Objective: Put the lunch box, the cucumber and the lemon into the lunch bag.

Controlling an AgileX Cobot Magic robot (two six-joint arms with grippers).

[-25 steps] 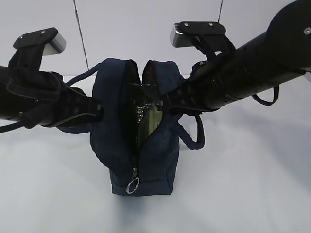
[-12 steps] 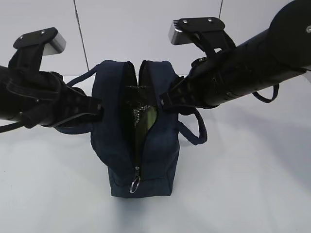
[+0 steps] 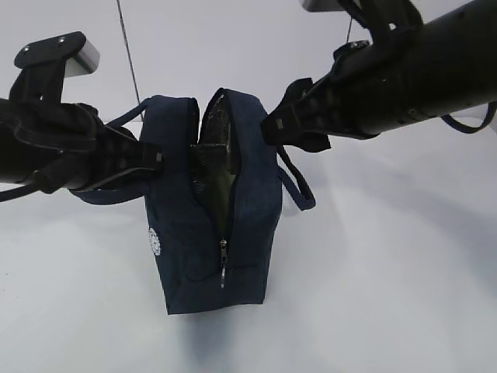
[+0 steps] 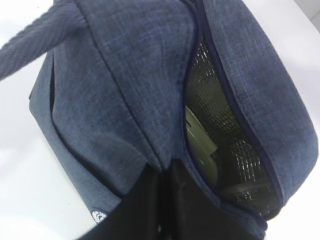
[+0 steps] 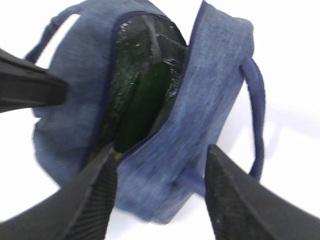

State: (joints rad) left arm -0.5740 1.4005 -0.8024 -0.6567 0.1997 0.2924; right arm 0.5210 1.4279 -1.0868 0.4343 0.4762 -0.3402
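We see the right pincer (image 5: pixel 157 192) has let go of the lunch bag (image 3: pixel 213 233) and lifted back from it; its jaws now stand wide apart above the near flap, holding nothing. The left pincer (image 4: pixel 162 200) stays clamped shut on the bag's opposite edge, keeping the mouth open. Inside, the cucumber (image 5: pixel 145 107) lies against the foil lining beside the pale green lid of the lunch box (image 4: pixel 200 145) (a yellow sliver below may be the lemon, though we cannot be sure). We judge the packing nearly or fully done. The bag stands on a plain white tabletop (image 3: pixel 388 295) before a pale wall (image 3: pixel 233 39).
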